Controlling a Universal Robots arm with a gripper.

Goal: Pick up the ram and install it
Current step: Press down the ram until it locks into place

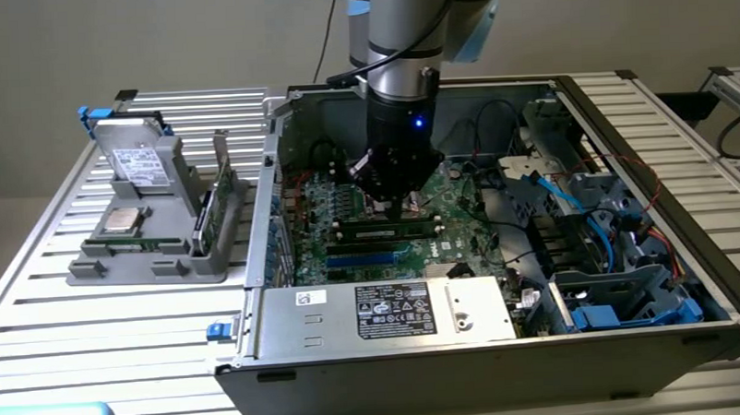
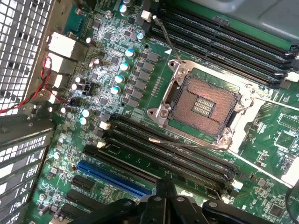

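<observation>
The ram [image 1: 389, 233], a slim dark green stick with pale labels, sits lengthwise in a memory slot on the motherboard [image 1: 345, 208] inside the open computer case. My gripper [image 1: 399, 209] hangs over the board just behind the ram; whether it touches the stick I cannot tell. In the wrist view the gripper [image 2: 166, 189] is shut, its black fingers [image 2: 160, 191] pressed together with nothing between them, above the rows of black memory slots [image 2: 173, 156] beside the bare processor socket [image 2: 202, 105]. The ram itself is mostly clear of the fingers there.
A grey holder [image 1: 150, 261] outside the case, at the exterior view's left, carries a drive [image 1: 140, 160], a silver processor chip [image 1: 126, 219] and an upright green card [image 1: 228, 199]. Cables [image 1: 554, 201] and blue drive bays [image 1: 626, 300] crowd the case's other side. A power supply [image 1: 387, 313] borders the near wall.
</observation>
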